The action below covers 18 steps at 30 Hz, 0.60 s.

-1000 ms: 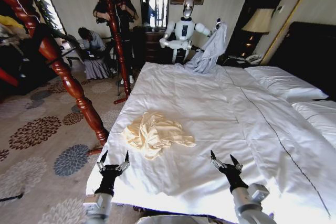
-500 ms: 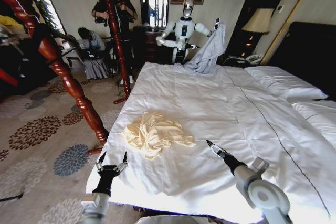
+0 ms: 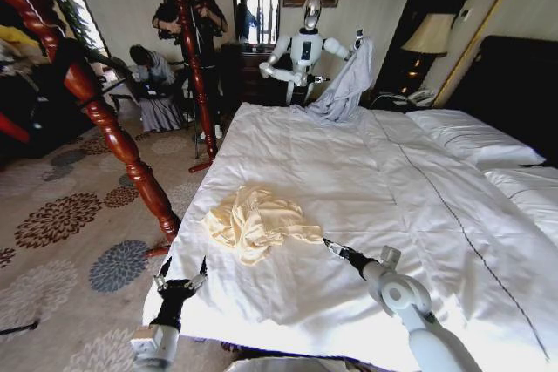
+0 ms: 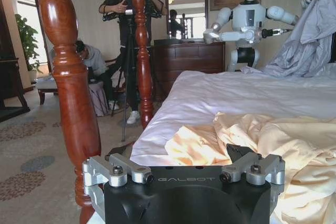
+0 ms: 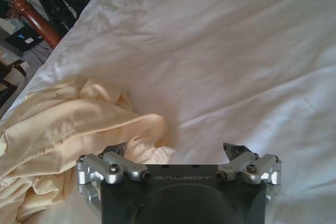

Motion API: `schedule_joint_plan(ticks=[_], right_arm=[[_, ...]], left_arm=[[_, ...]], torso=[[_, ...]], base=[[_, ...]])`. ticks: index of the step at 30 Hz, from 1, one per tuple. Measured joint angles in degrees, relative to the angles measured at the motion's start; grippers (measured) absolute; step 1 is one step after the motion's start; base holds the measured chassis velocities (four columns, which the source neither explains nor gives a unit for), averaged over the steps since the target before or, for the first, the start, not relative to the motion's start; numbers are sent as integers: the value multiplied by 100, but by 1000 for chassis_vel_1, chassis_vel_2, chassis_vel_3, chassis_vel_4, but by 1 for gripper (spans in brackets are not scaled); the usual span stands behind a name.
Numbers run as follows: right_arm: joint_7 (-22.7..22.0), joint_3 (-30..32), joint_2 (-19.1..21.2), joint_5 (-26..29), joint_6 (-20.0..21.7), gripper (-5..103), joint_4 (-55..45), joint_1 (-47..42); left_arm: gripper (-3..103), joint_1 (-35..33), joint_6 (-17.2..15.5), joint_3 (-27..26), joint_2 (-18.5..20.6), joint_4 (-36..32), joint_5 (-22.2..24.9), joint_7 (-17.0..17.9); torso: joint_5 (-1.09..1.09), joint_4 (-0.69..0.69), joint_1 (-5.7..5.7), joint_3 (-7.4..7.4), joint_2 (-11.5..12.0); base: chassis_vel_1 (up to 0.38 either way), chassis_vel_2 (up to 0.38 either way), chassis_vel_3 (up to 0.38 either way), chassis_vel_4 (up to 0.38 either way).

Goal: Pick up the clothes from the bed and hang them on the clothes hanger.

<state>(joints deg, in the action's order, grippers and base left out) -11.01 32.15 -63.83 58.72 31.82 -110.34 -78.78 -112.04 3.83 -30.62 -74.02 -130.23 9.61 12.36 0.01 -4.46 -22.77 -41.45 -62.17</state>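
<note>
Before us the bed (image 3: 366,172) spreads wide under its white duvet. The clothes (image 3: 255,221), a crumpled cream-yellow heap, lie on its near left part. Our right gripper (image 3: 332,246) reaches low over the duvet, its tips just beside the heap's right edge; in the right wrist view its fingers (image 5: 119,149) stand spread apart, one at the fabric's hem. Our left gripper (image 3: 180,272) hangs at the bed's near left edge, fingers parted, holding nothing.
</note>
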Motion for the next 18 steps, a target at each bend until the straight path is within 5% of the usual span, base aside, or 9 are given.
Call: schedule_joint_plan(ticks=[2, 5, 8, 10, 15, 18], right_arm=[[5, -14, 3, 23, -10, 103, 51, 55], [24, -48, 65, 78, -23, 94, 118, 135], [45, -146, 146, 137, -18, 79, 133, 198], [47, -198, 148, 137, -15, 79, 155, 227], [47, -446, -36, 90, -6, 51, 368, 495], [40, -504, -73, 66, 12, 46, 430, 574]], left_arm=[[100, -7, -1, -3, -7, -7, 0, 1], [100, -20, -3, -4, -24, -24, -4, 2], [100, -20, -6, 6, -40, -22, -24, 4], [100, -15, -6, 12, -43, -19, -32, 5], [100, -2, -11, 20, -68, 11, -38, 8], [100, -6, -11, 5, -80, 13, -36, 8]], torso=[[0, 0, 0, 0, 0], [0, 0, 0, 0, 0], [-1, -1, 0, 0, 0], [-2, -1, 0, 0, 0], [-1, 0, 0, 0, 0], [-1, 1, 0, 0, 0]], base=[[0, 0, 0, 0], [0, 0, 0, 0], [0, 0, 0, 0], [0, 0, 0, 0], [0, 0, 0, 0], [0, 0, 0, 0]])
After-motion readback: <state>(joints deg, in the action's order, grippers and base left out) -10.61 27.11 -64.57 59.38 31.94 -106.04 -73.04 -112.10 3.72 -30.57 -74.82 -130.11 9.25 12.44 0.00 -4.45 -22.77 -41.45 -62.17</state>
